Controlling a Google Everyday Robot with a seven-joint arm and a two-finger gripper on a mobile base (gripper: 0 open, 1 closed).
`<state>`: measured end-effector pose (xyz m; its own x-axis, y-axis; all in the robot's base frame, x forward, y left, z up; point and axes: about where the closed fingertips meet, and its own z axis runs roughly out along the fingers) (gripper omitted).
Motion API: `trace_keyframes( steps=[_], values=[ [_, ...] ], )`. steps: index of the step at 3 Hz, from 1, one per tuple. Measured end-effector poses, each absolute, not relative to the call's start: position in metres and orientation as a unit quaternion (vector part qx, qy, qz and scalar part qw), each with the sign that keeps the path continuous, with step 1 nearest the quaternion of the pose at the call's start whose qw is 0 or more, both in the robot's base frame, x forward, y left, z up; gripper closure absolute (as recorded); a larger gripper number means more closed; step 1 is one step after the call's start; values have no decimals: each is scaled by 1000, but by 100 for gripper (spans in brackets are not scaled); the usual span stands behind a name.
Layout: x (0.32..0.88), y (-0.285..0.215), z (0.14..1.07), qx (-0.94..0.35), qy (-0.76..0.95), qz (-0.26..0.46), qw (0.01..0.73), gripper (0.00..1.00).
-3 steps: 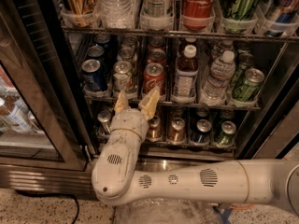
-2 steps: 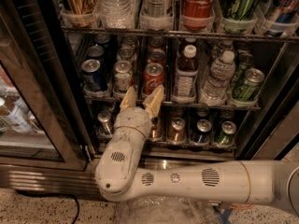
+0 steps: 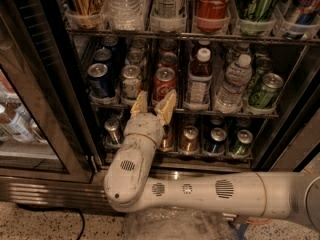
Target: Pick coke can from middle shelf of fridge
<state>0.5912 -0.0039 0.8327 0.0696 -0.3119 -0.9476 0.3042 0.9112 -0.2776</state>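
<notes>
Your gripper (image 3: 152,105) gapes wide and empty at the front edge of the middle shelf (image 3: 235,114), just below the coke can (image 3: 164,83); a silver can (image 3: 131,81) and a bottle (image 3: 199,79) hem that can closely.

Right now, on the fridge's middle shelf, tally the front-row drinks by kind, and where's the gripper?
Cans: 4 (blue can, white can, coke can, green can)
Bottles: 2 (dark-drink bottle, water bottle)
Total: 6
The gripper is open, just below and in front of the coke can.

Red coke can (image 3: 164,83), upright (silver top), front of middle shelf (image 3: 227,114), splayed gripper (image 3: 156,102) just below
</notes>
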Motion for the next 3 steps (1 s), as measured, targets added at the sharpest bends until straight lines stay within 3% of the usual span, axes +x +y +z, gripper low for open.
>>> trace_keyframes(
  steps=[3],
  values=[
    [615,-29,833,57,644,-199,737,31]
  ],
)
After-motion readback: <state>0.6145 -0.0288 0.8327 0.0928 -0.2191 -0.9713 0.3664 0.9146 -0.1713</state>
